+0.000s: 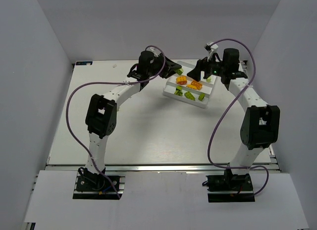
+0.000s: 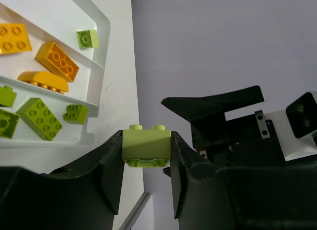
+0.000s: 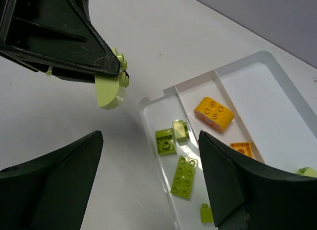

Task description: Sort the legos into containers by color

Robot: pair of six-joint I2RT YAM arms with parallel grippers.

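My left gripper [image 2: 146,156] is shut on a lime-green lego [image 2: 146,147] and holds it in the air just off the white tray's [image 2: 105,29] corner. From above, this gripper [image 1: 176,70] is at the tray's [image 1: 190,102] far left end. The tray's near compartment holds several green legos [image 3: 183,176]. The middle one holds orange legos [image 3: 214,112]. One small green lego [image 2: 86,38] lies in the far compartment. My right gripper [image 3: 151,136] is open and empty above the tray's end, facing the left gripper [image 3: 59,37] and its brick [image 3: 110,86].
White walls enclose the table [image 1: 148,136] on the left, right and back. The two grippers are close together over the tray's far side. A purple cable [image 1: 74,126] loops from each arm.
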